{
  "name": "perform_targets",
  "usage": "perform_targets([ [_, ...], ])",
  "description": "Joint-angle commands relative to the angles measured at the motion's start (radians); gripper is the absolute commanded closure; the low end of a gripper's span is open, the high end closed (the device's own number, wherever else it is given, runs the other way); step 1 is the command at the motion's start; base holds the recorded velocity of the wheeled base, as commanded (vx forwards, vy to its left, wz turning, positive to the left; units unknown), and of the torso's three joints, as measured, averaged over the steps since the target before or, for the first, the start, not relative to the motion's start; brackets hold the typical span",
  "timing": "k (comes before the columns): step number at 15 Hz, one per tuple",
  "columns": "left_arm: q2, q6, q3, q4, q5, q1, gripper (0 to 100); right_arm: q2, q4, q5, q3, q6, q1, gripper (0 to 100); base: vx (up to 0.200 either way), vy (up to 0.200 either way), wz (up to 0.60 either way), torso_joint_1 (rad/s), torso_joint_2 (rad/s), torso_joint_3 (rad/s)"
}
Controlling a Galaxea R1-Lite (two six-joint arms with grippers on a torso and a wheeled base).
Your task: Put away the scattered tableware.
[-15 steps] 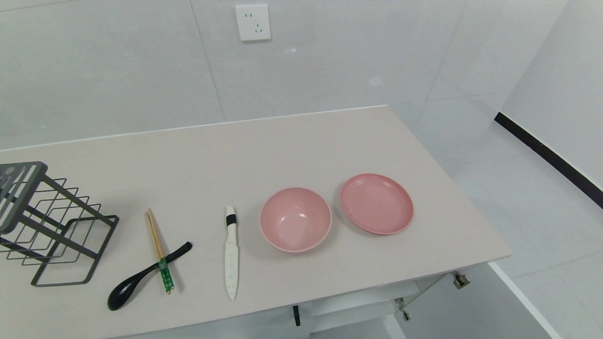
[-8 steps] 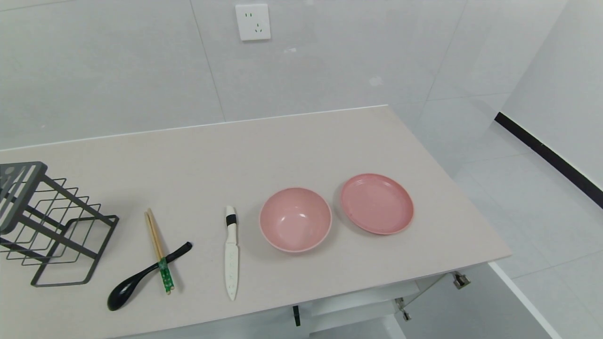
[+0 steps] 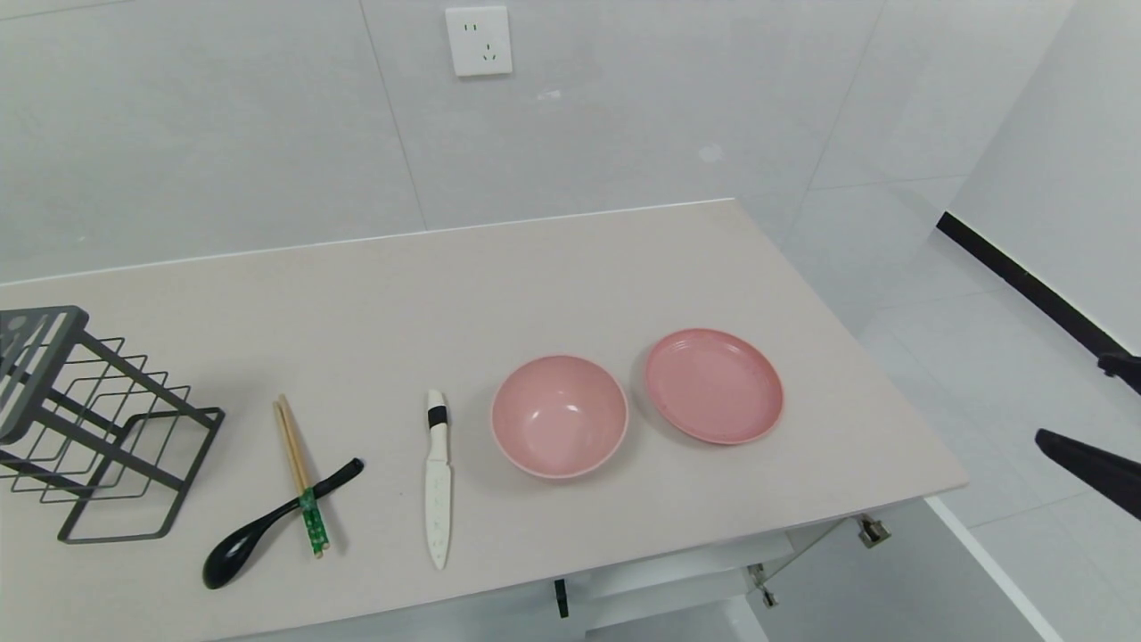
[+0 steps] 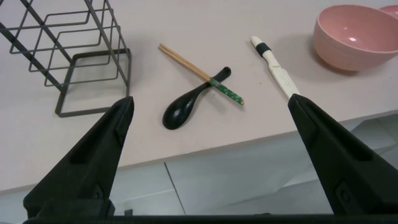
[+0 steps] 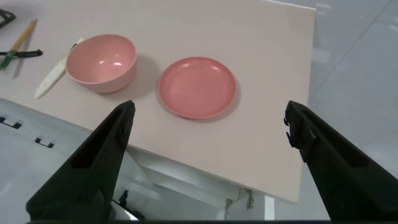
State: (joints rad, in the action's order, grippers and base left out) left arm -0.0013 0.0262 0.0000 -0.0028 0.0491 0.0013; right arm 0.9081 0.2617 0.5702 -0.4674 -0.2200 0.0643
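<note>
Both the left gripper (image 4: pixel 209 99) and the right gripper (image 5: pixel 208 111) hang clear of the table (image 3: pixel 535 285), jaws spread wide and empty, and the pink plate (image 3: pixel 713 385), lying flat at the bowl's (image 3: pixel 559 415) 3 o'clock, looks light, stiff and slick, so I'd pinch its raised rim.

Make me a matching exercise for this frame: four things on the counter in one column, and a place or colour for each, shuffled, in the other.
1 spoon
2 knife
3 plate
4 rack

A toward the counter's right end, beside the bowl
B black, crossing the chopsticks
C dark wire, at the left end
D white, between chopsticks and bowl

Pairs: 1-B, 2-D, 3-A, 4-C
</note>
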Motion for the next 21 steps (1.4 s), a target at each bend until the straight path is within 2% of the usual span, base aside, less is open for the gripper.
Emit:
perform_targets([
  [1,0.001,0.000,0.000,0.000,0.000,0.000,0,0.161,0.004,-0.020,-0.048,-0.012,0.000,0,0.000,0.000,0.00,0.000,0.00,0.000],
  [6,0.001,-0.003,0.000,0.000,0.000,0.000,0,0.296,0.126,-0.038,-0.022,-0.016,-0.009,0,0.000,0.000,0.00,0.000,0.00,0.000],
  [11,0.001,-0.002,0.000,-0.002,0.001,0.000,0,0.523,0.389,-0.038,0.021,-0.024,-0.021,0,0.000,0.000,0.00,0.000,0.00,0.000],
  [14,0.001,-0.003,0.000,-0.002,0.001,0.000,0,0.614,0.491,-0.041,0.024,-0.021,-0.032,0,0.000,0.000,0.00,0.000,0.00,0.000],
  [17,0.001,-0.005,0.000,-0.002,0.001,0.000,0,0.667,0.496,-0.041,0.023,-0.016,-0.067,0,0.000,0.000,0.00,0.000,0.00,0.000],
  [21,0.001,-0.003,0.000,0.000,0.001,0.000,0,0.739,0.525,-0.082,0.007,0.076,-0.127,0,0.000,0.000,0.00,0.000,0.00,0.000],
])
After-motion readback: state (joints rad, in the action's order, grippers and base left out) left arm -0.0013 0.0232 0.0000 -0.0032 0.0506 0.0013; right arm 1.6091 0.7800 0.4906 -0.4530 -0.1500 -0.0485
